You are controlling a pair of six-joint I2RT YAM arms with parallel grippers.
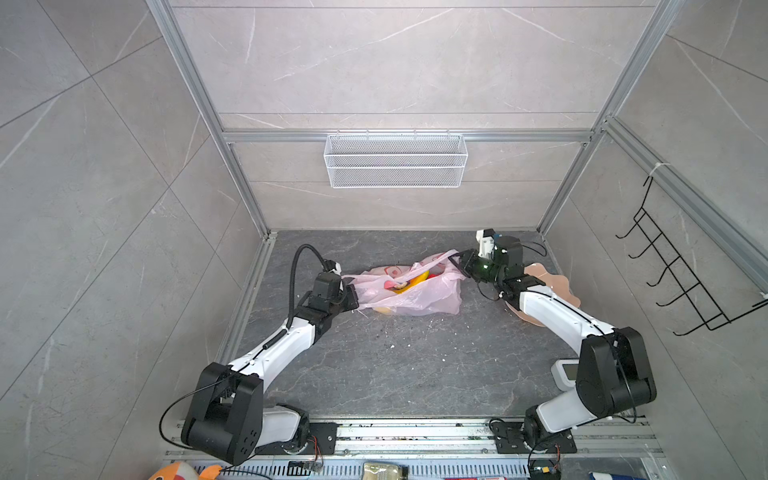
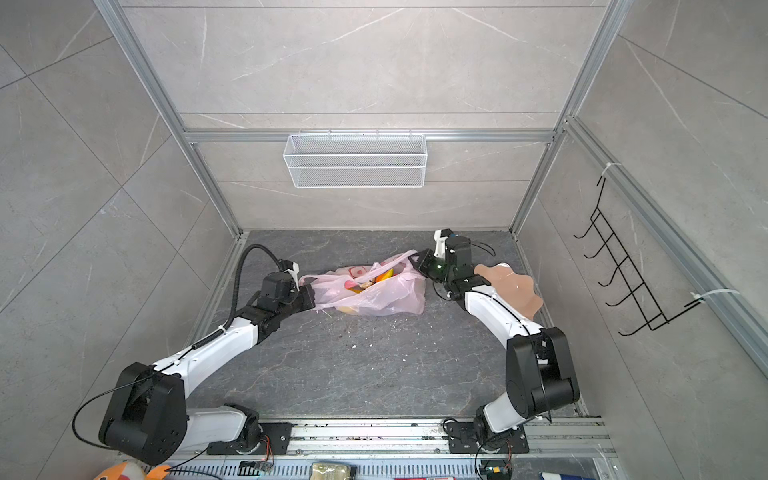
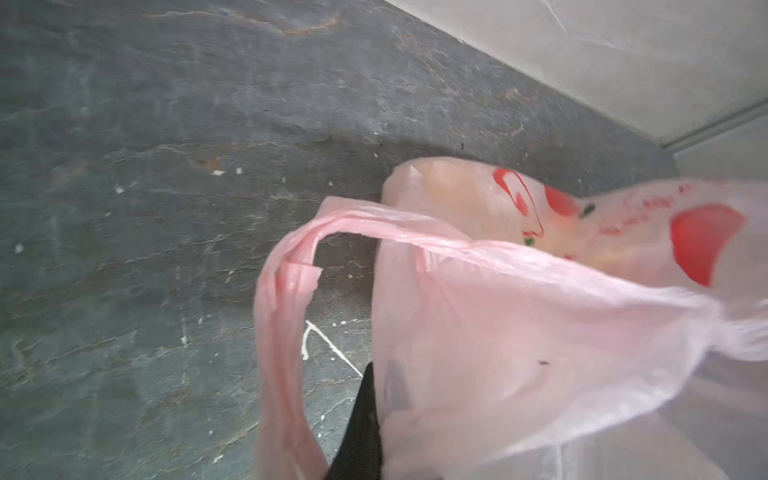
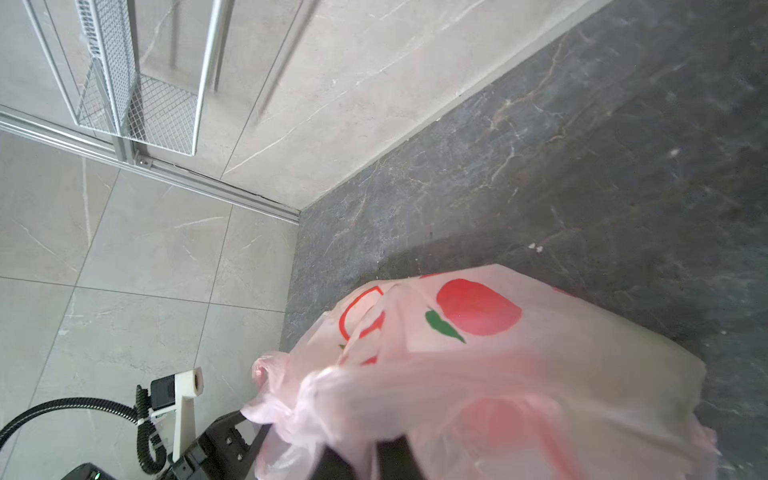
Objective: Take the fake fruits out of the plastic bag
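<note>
The pink plastic bag [image 1: 432,297] [image 2: 395,299] lies slumped on the dark table, its mouth gaping upward. Fake fruits show inside it: a yellow banana [image 1: 417,277] [image 2: 381,276] in the opening and a yellowish fruit [image 1: 384,310] through the film at the near edge. The others are hidden by the film. My left gripper [image 1: 352,296] [image 3: 382,415] is shut on the bag's left rim, the film [image 3: 519,332] stretched over one finger. My right gripper [image 1: 457,262] [image 4: 365,453] is at the bag's far right handle with its jaws shut on it. Film [image 4: 540,374] is draped between them.
A peach wavy-edged plate [image 1: 552,282] [image 2: 515,286] lies behind my right forearm. A white wire basket [image 1: 395,160] hangs on the back wall and a black hook rack [image 1: 681,270] on the right wall. A small white device [image 1: 565,374] sits near the right arm's elbow.
</note>
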